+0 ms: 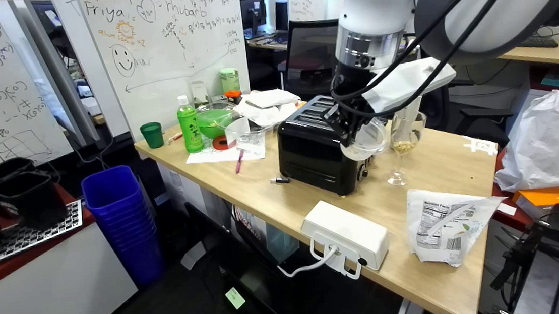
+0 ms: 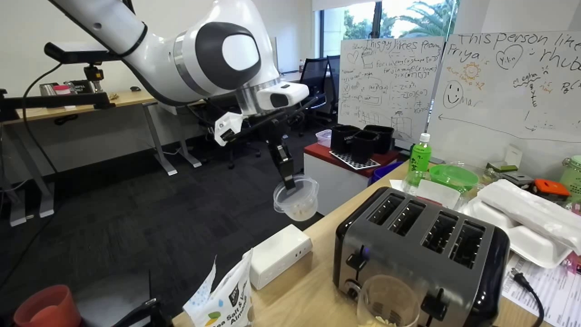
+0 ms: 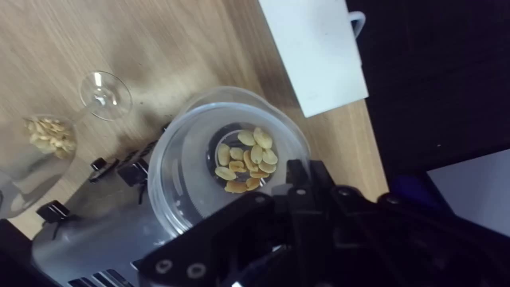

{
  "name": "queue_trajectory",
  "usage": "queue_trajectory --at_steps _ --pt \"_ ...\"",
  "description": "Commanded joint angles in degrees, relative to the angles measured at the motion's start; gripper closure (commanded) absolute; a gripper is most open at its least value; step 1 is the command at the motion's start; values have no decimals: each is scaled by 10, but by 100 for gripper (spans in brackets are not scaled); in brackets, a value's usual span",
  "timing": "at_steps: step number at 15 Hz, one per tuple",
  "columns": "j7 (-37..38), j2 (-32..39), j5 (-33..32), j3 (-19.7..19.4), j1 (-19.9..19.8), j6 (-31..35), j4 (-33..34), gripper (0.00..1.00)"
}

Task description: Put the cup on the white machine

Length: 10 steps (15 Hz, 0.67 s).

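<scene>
Cup [image 2: 298, 198], clear with nuts [image 3: 249, 161] inside, hangs above the table [image 1: 452, 162] near the toaster [image 1: 312, 159], its rim pinched at one side by the gripper [image 3: 307, 169]; judged light, flexible, slippery plastic, so the rim is the proper hold, under modest pressure and without tipping. In an exterior view the white box [image 1: 345, 233] sits at the near edge, bracket [image 1: 338, 263] overhanging; bare table lies between it and the far toaster; snack bag [image 1: 447, 226] on the right and stemmed glass [image 1: 403, 148] beyond limit room that way.

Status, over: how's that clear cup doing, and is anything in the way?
Gripper clamped on clear cup. Cup aloft, nuts inside, not yet on white machine. Snack bag beside machine, likely no obstacle.
</scene>
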Motion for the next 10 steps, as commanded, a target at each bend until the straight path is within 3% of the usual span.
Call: queue_trajectory --at_steps 1,7,10 --pt "-59 20 12 25 -5 41 0 98" --pt "-215 73 142 44 -5 24 -2 98" --pt "-256 99 154 44 1 7 2 98"
